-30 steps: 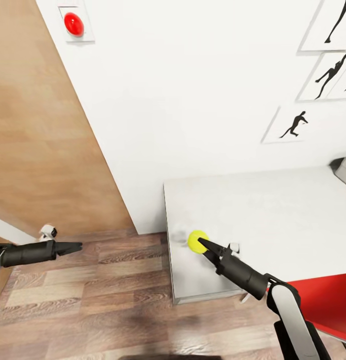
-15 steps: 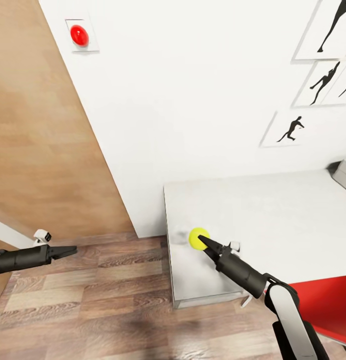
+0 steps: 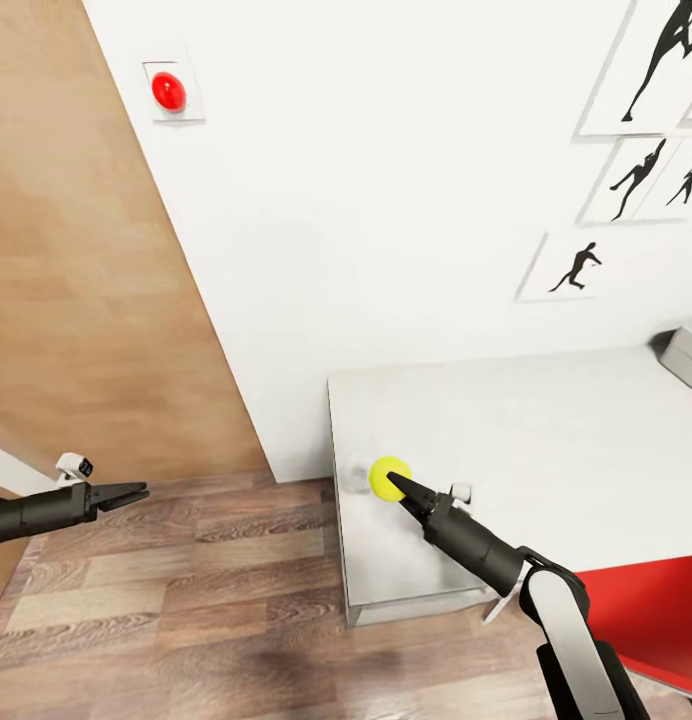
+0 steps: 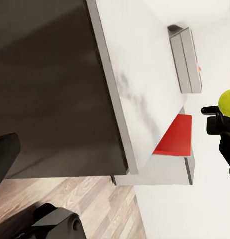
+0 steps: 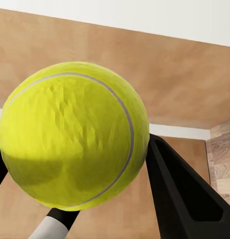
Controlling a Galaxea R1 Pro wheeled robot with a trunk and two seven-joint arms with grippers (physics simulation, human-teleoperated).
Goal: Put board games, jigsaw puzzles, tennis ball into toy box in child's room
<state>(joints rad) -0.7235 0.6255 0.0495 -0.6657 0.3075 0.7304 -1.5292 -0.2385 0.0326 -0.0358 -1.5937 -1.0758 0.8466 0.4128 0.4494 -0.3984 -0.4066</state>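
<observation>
Head view first: the right tool (image 3: 388,480) has its tips on the tennis ball (image 3: 387,476) near the surface's (image 3: 546,430) left end. Over the last second the ball has slid slightly left and up in frame, while the wall pictures and red button drifted too, so the camera has moved and the ball's own travel is hard to separate. The left tool (image 3: 136,491) has pulled back toward the frame's left edge. My read: the ball is secured and ready to carry. Right wrist view confirms it, ball (image 5: 72,134) pinched between dark fingers (image 5: 179,194), narrowed to its width. Toy box (image 3: 688,355) sits at the far right edge. The left tool's tips look narrowly parted, holding nothing, over the floor (image 3: 186,580).
</observation>
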